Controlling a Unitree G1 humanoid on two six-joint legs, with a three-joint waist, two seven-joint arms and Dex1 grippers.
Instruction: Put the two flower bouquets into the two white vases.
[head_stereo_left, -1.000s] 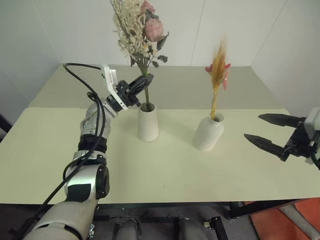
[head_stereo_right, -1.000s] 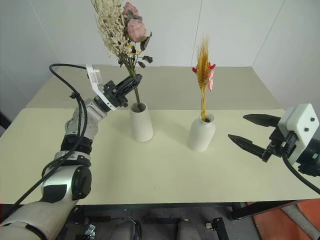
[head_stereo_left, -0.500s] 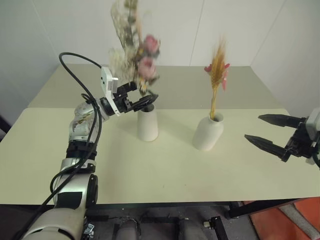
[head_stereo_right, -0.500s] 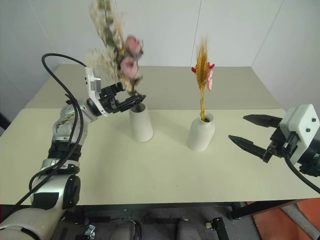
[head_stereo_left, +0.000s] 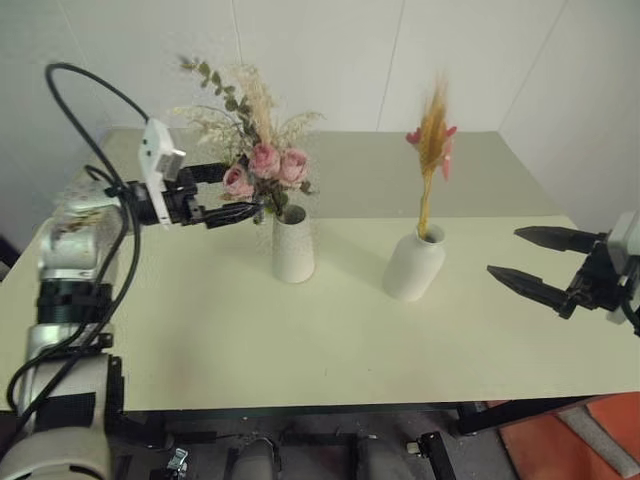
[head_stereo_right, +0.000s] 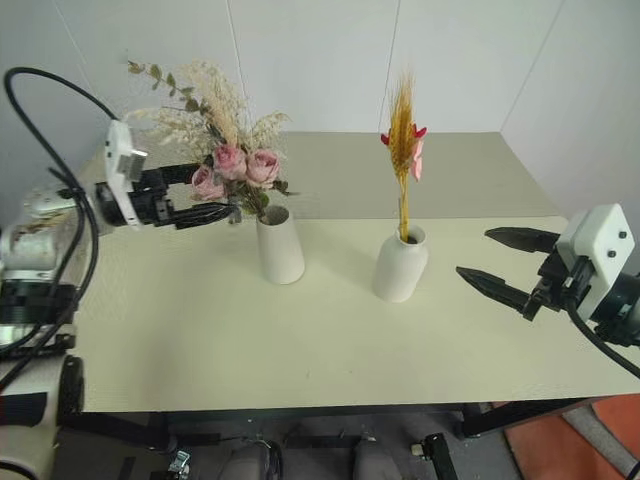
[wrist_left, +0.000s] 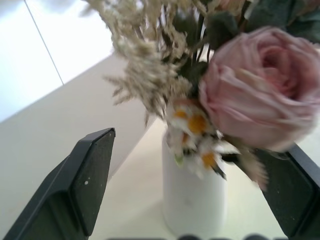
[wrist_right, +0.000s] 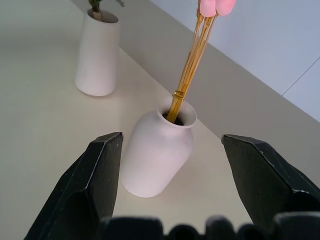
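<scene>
Two bouquets are in, as I see it: rose bouquet (head_stereo_left: 258, 160) sits in the cone vase (head_stereo_left: 293, 245), wheat stalks (head_stereo_left: 433, 150) in the bottle vase (head_stereo_left: 414, 265), both on the table (head_stereo_left: 300, 340). My left gripper (head_stereo_left: 235, 195) is spread wide, empty, just beside the roses. Right gripper (head_stereo_left: 535, 262) is spread too, empty, apart from the bottle vase.

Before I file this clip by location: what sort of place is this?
Probably a lab or test room, not a home: a plain pale table against bare white panelled walls, with only two white vases holding bouquets as staged props.
</scene>
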